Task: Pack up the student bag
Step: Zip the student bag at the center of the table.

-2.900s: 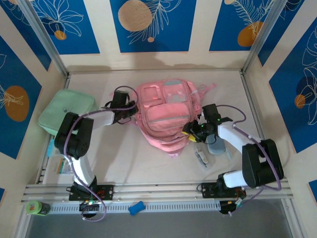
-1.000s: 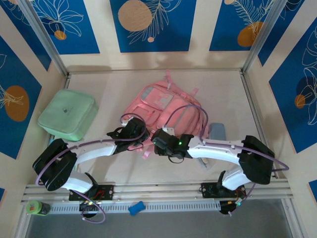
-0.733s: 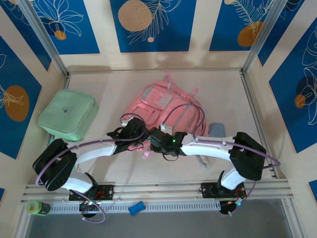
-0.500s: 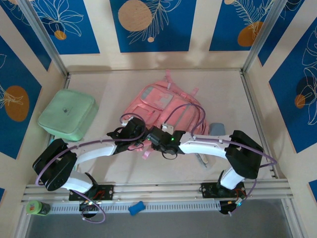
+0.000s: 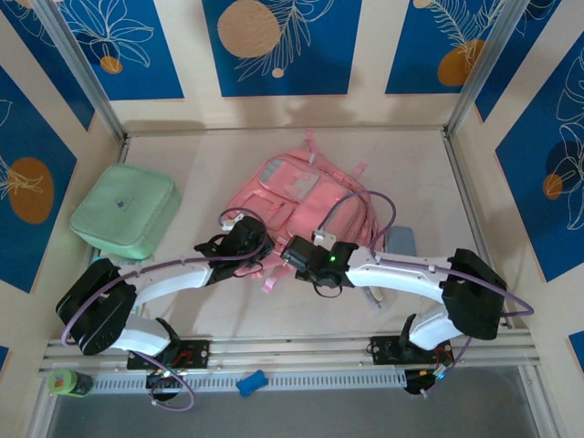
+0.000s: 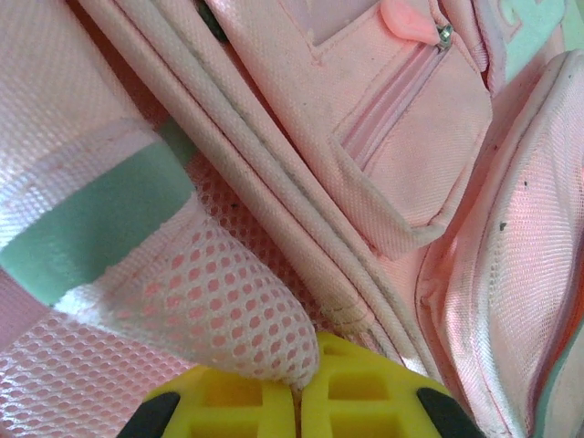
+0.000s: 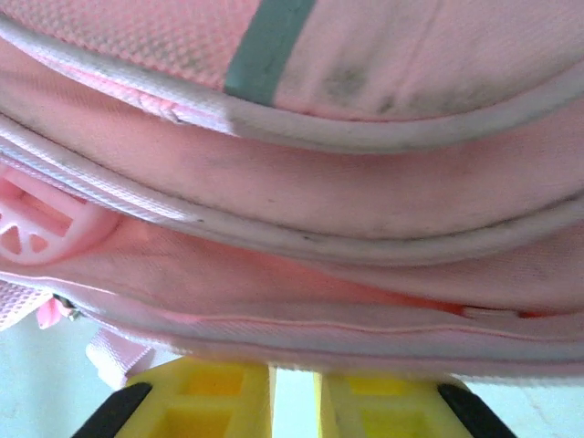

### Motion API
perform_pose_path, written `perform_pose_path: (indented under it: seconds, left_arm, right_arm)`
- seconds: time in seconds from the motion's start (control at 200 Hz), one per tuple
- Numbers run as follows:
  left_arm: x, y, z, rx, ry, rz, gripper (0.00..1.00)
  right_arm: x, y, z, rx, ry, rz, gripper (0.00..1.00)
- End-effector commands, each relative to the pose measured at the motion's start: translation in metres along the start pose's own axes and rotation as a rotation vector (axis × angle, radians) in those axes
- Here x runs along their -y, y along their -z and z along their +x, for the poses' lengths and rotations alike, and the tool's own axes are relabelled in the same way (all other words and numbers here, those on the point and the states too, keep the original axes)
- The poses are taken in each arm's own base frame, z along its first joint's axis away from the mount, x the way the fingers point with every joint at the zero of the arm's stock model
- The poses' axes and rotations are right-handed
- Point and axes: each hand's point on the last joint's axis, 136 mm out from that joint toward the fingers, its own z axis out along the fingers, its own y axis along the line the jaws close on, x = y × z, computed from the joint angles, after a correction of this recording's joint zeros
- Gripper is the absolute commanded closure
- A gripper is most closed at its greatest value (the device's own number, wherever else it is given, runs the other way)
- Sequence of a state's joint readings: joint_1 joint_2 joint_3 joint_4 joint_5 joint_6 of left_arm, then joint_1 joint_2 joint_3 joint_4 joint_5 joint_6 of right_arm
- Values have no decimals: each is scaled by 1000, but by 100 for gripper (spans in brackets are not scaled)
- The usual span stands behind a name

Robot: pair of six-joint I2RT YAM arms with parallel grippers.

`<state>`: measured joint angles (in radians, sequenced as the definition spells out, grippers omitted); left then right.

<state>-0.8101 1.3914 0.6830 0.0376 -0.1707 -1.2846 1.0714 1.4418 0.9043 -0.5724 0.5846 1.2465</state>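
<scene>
2 grippers meet at the near edge of the large pink fabric backpack (image 5: 306, 196), which lies mid-way across the pale table (image 5: 201, 164). We see the left gripper (image 6: 299, 394) pinched together on its mesh. The right gripper (image 7: 294, 388) shows a narrow gap at the lower seam, and we cannot tell whether it grips.

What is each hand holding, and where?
Left hand: the student bag, by its mesh fabric. Right hand: at the bag's edge; hold cannot be told.
</scene>
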Motion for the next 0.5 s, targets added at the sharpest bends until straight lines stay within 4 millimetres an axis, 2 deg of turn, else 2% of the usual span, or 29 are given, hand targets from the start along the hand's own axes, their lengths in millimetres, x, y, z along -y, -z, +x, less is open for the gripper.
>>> perform_pose_path:
  seconds: [0.0,0.1,0.29,0.36,0.43,0.495]
  left_arm:
    - [27,10,-8,22,-11,94,100]
    - [28,11,-8,22,-11,96,100]
    - [33,15,-9,22,-9,115,100]
    - [35,16,-10,20,-11,122,100]
    - [35,16,-8,16,-6,124,100]
    - [35,16,-8,14,1,130,100]
  right_arm:
    - [-9,5,3,1,137,-33,81]
    - [-39,8,11,-11,244,-97,77]
    - [-68,-9,20,-45,255,-147,70]
    - [-69,-15,17,-23,242,-120,67]
    - [-62,-20,10,1,192,-63,66]
    - [-65,-22,7,25,172,-80,66]
